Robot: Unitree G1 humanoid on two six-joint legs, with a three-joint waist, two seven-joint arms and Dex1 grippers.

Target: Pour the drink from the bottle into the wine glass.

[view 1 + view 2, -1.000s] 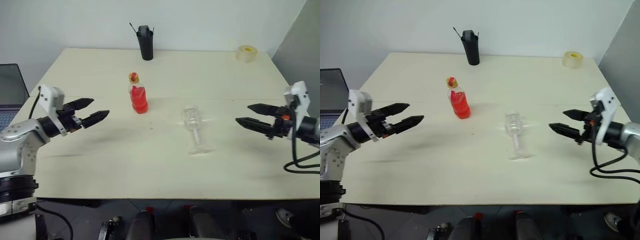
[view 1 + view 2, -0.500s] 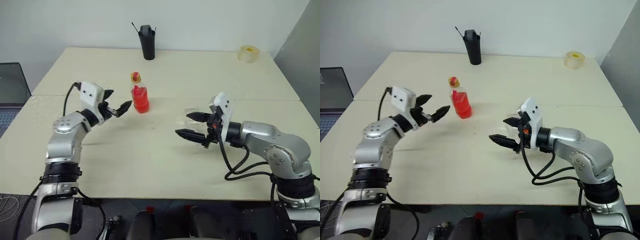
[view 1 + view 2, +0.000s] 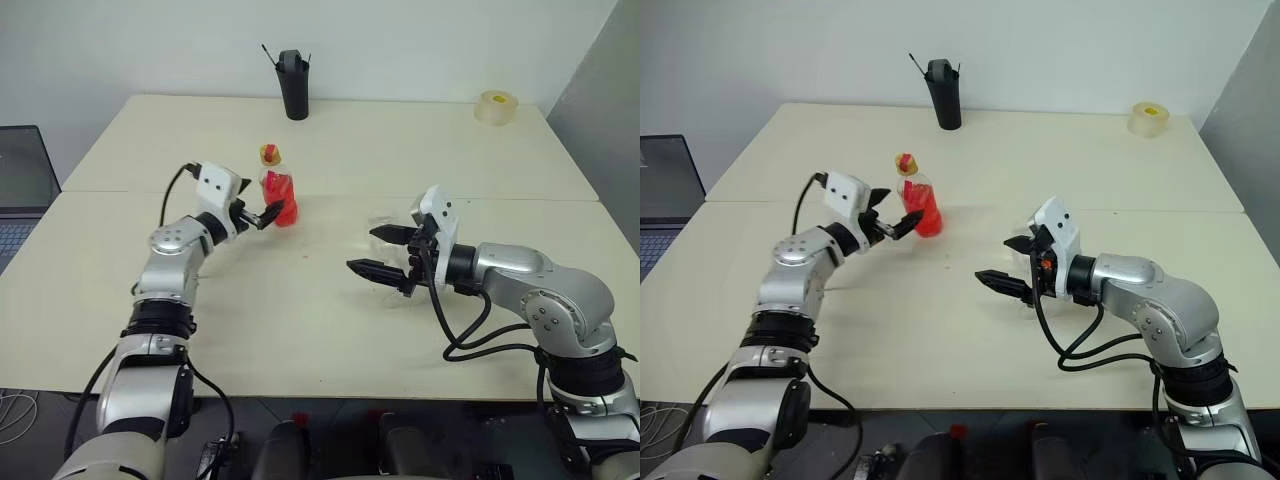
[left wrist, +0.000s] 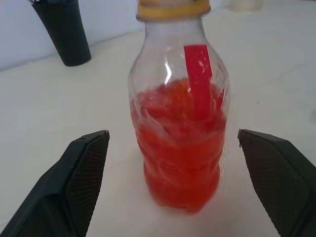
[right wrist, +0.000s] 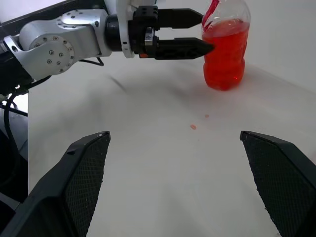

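The bottle (image 4: 180, 111), a squat clear plastic vessel with a bulging body and yellow cap, stands upper centre-left on the matte cream table (image 3: 300, 330), half full of translucent red drink (image 4: 180, 153). The left gripper (image 3: 262, 212) spreads wide just beside it, holding nothing; the right gripper (image 3: 375, 250) gapes empty by the clear stemmed wine glass (image 3: 381, 232).
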